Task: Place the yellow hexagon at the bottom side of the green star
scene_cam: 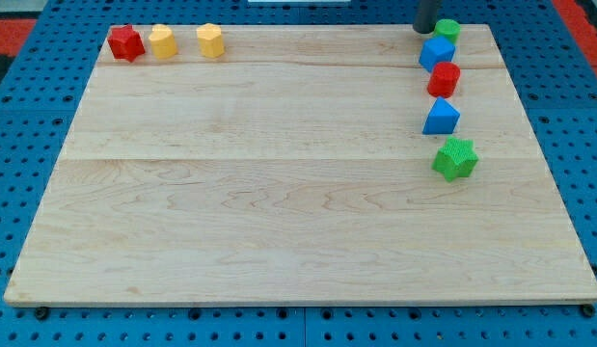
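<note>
The yellow hexagon point(210, 40) lies at the board's top left. The green star point(455, 158) lies at the right side, about halfway down the board, far from the hexagon. My tip point(425, 31) stands at the top right edge of the board. It is just left of a green round block point(447, 30) and just above a blue cube point(436, 52). It is far from both the yellow hexagon and the green star.
A red star point(126, 42) and a yellow heart-like block point(162, 41) lie left of the hexagon. A red round block point(444, 79) and a blue triangle point(441, 117) sit in a column between the blue cube and the green star. The wooden board point(279, 212) rests on a blue pegboard.
</note>
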Available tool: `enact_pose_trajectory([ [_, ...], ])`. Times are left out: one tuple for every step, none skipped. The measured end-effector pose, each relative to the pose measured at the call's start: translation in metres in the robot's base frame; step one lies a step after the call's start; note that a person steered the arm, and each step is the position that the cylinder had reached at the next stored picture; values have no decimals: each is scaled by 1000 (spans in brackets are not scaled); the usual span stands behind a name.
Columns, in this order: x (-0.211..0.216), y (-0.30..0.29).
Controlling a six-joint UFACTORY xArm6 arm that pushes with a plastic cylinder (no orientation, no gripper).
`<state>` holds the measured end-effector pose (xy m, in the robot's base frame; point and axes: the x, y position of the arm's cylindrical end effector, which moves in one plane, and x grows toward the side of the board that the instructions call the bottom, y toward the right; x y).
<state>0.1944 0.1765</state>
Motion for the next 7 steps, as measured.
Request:
enact_pose_trajectory([
  [-1,-16],
  [-3,-33],
  [-1,-97],
  [-2,-161],
  [-1,-180],
  [0,-191],
  [0,-235],
])
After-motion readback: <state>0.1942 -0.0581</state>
